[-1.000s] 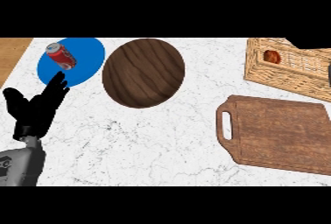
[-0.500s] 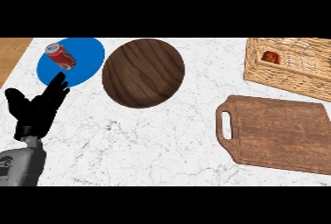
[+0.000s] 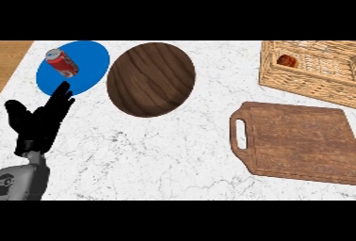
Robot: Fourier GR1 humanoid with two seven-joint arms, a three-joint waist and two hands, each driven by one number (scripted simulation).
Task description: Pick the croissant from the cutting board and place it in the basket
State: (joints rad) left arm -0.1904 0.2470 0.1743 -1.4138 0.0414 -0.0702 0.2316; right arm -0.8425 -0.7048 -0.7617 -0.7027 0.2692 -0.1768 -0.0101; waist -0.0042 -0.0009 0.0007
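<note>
- Resting at the view's left edge, the left hand (image 3: 38, 123) is open, fingers up, holding nothing.
- Just above its fingertips lies a blue plate (image 3: 87, 70) with a red can (image 3: 61, 63) on it.
- Beside that sits a wooden plate (image 3: 151, 78).
- Farther right lies the cutting board (image 3: 299, 143).
- The croissant (image 3: 287, 60) sits inside the basket (image 3: 306, 77).

A white marble counter (image 3: 160, 155) with grey veins meets wood (image 3: 12, 56) at upper left.
</note>
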